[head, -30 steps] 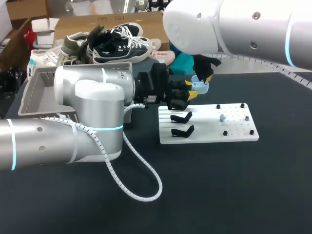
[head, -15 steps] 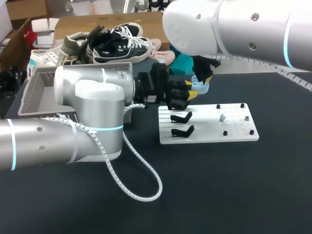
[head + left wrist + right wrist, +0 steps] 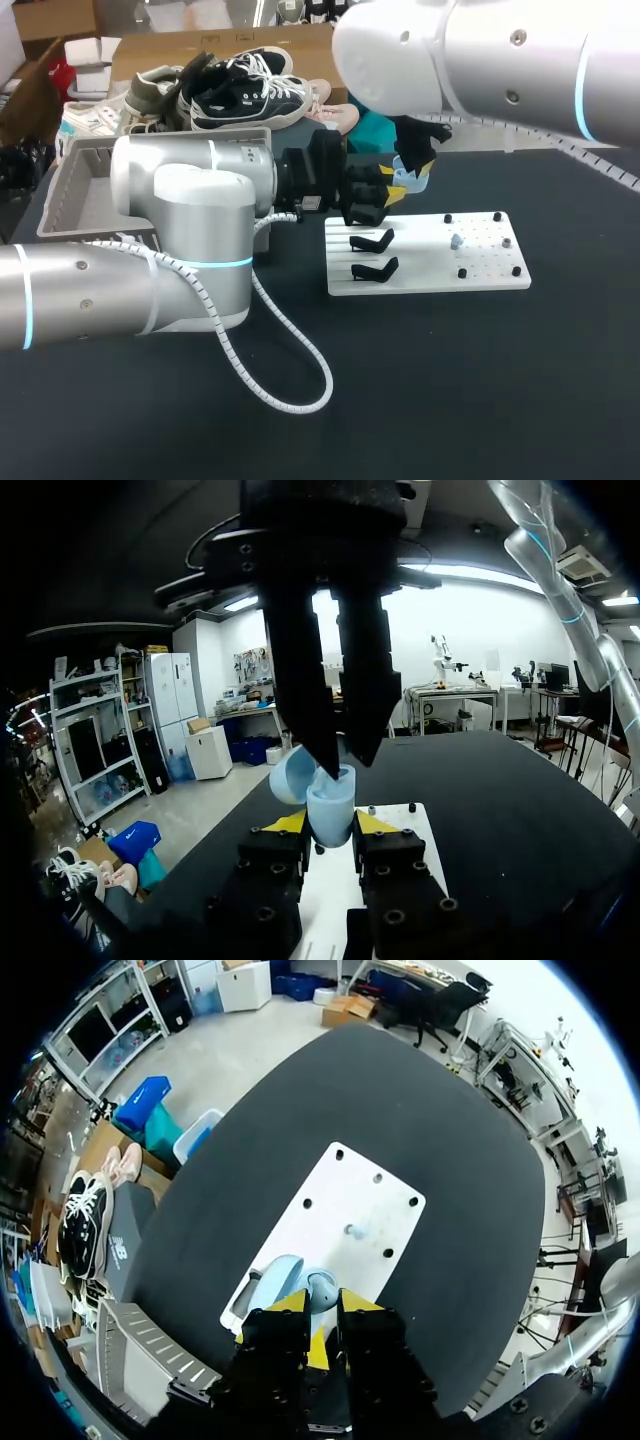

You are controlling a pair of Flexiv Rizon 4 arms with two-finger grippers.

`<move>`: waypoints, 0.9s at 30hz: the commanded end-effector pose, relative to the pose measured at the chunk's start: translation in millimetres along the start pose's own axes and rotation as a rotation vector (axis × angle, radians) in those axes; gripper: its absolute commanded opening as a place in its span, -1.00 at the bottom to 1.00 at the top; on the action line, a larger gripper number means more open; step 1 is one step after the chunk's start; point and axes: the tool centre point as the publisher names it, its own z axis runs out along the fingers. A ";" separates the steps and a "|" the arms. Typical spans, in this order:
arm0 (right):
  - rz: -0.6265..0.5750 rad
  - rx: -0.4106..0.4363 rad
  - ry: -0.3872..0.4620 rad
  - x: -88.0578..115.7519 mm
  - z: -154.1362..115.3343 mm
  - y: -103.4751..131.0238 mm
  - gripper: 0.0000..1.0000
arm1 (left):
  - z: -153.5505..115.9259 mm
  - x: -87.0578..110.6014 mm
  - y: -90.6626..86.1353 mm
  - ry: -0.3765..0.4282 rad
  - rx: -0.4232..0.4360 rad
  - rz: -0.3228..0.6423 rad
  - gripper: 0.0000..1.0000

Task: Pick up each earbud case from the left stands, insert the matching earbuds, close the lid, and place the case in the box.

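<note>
Our left gripper is clamped on a pale blue earbud case, which stands upright with its lid hinged open. Our right gripper hangs directly over the case mouth; we cannot tell whether it grips an earbud. In the head view, the white stand board lies at five o'clock from the case and carries a small pale blue piece, likely an earbud. The grey box sits at nine o'clock, its inside mostly hidden behind our left arm.

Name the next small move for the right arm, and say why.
Probably ease the right gripper slightly down into the open light blue earbud case, since it hangs right at the case's mouth, lid swung back, while the left gripper clamps the case steady. Whether it carries an earbud is not visible.
</note>
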 end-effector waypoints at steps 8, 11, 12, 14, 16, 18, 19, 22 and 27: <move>0.000 -0.009 0.008 -0.8 -2.5 -1.7 -0.56 | -0.6 0.2 -2.4 -0.002 -0.010 0.001 -1.00; 0.000 -0.021 0.008 -1.4 -6.1 -3.7 -0.55 | -0.6 0.2 -2.4 -0.002 -0.010 0.001 -1.00; -0.001 -0.028 0.009 -1.4 -7.7 -5.2 -0.56 | -0.6 0.2 -2.4 -0.002 -0.010 0.001 -1.00; -0.003 -0.044 0.012 -1.2 -11.6 -9.9 -0.62 | -0.6 0.2 -2.4 -0.002 -0.010 0.001 -1.00; -0.008 -0.065 0.015 -0.8 -14.8 -16.4 -0.62 | -0.6 0.2 -2.4 -0.002 -0.010 0.001 -1.00; -0.015 -0.085 0.016 -1.2 -17.8 -24.4 -0.62 | -0.6 0.2 -2.4 -0.002 -0.010 0.001 -1.00; -0.022 -0.097 0.017 -1.8 -19.0 -29.2 -0.62 | -0.6 0.2 -2.4 -0.002 -0.010 0.001 -1.00; -0.088 -0.148 0.014 -2.9 -20.5 -41.1 -0.69 | -0.6 0.2 -2.4 -0.002 -0.010 0.001 -1.00; -0.146 -0.188 -0.032 -4.0 -16.8 -57.7 -0.57 | -0.6 0.2 -2.4 -0.002 -0.010 0.001 -1.00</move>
